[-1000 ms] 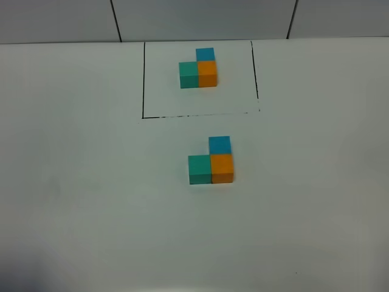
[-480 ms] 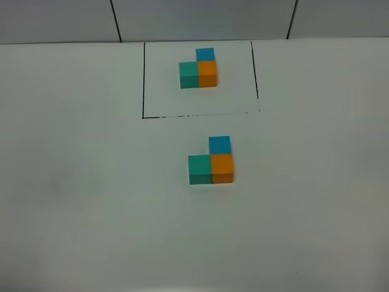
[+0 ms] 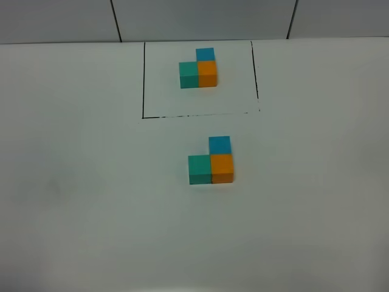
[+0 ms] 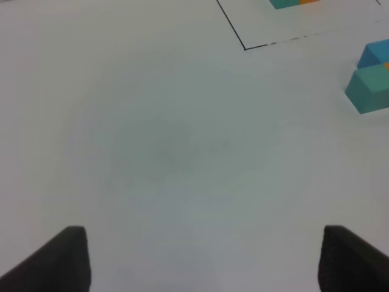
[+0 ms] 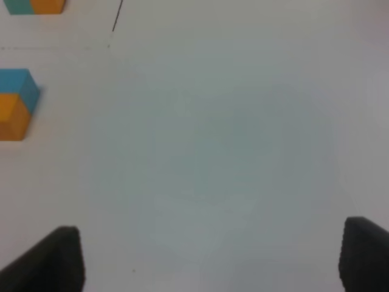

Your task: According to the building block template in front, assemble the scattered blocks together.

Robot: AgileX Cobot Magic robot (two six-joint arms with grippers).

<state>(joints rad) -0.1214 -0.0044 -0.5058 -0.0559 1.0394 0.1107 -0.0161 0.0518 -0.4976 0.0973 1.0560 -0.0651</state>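
The template (image 3: 198, 69) is an L of small teal, orange and blue cubes inside a thin black outline (image 3: 144, 79) at the back of the table. In front of it the loose cubes stand joined in the same L: teal (image 3: 199, 169) on the left, orange (image 3: 222, 168) on the right, blue (image 3: 219, 145) behind the orange. Neither gripper shows in the exterior high view. My left gripper (image 4: 203, 258) is open and empty over bare table, with the teal cube (image 4: 372, 89) far off. My right gripper (image 5: 209, 258) is open and empty, with the blue cube (image 5: 18, 83) and orange cube (image 5: 11, 120) far off.
The white table (image 3: 91, 182) runs to a grey panelled wall (image 3: 200, 18) at the back. A corner of the black outline (image 4: 244, 47) shows in the left wrist view and a piece of its line (image 5: 117, 17) in the right wrist view.
A dark shadow at the lower left edge of the exterior high view has faded. The cubes have not moved.
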